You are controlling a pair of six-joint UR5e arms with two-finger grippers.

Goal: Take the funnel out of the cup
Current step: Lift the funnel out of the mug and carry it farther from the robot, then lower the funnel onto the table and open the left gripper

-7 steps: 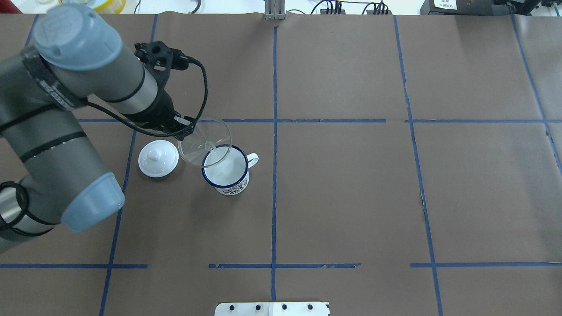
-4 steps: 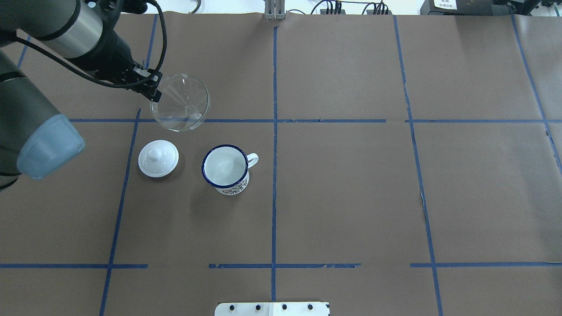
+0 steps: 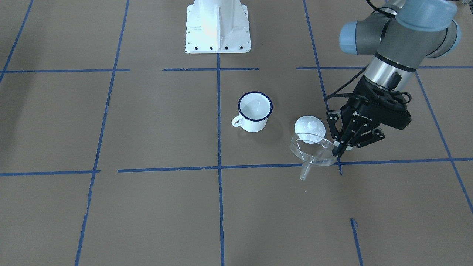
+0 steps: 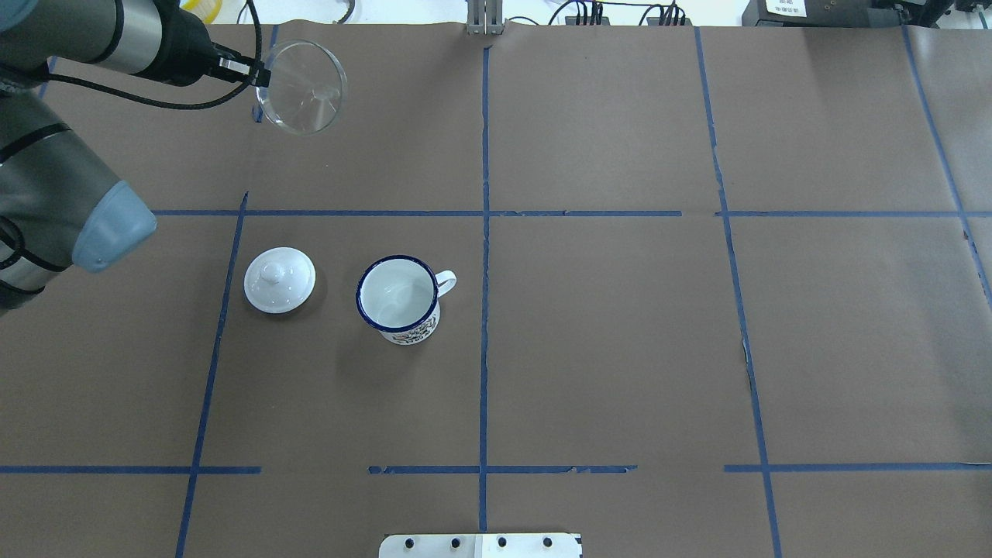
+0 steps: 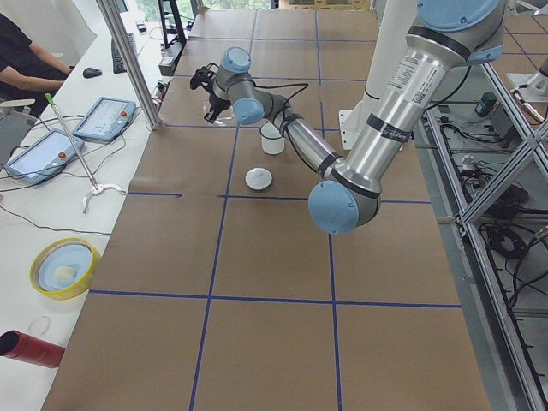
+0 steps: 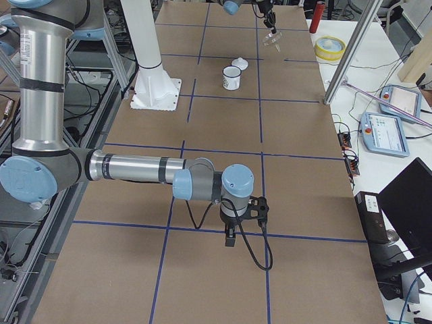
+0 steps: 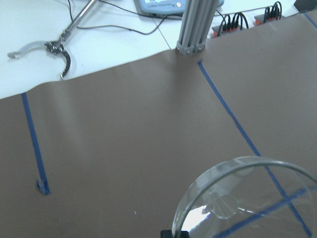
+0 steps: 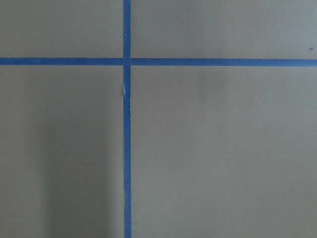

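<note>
The clear funnel [image 4: 302, 85] hangs in the air over the far left part of the table, away from the cup. My left gripper [image 4: 260, 75] is shut on its rim. In the front view the funnel [image 3: 313, 151] hangs spout down from the gripper [image 3: 337, 150]. The left wrist view shows its round top [image 7: 247, 198]. The white cup [image 4: 397, 298] with the dark blue rim stands upright and empty; it also shows in the front view [image 3: 255, 111]. My right gripper [image 6: 229, 239] hovers low over the paper far from both; it is open.
A white domed lid [image 4: 280, 280] lies left of the cup. A metal post [image 4: 484, 15] stands at the table's far edge, and the robot's base plate [image 4: 480, 545] at the near edge. Tongs [image 7: 49, 47] lie on the white bench beyond the paper.
My left gripper has lifted the funnel out of the cup and carried it toward the far left of the table. The cup and the lid have not moved.
</note>
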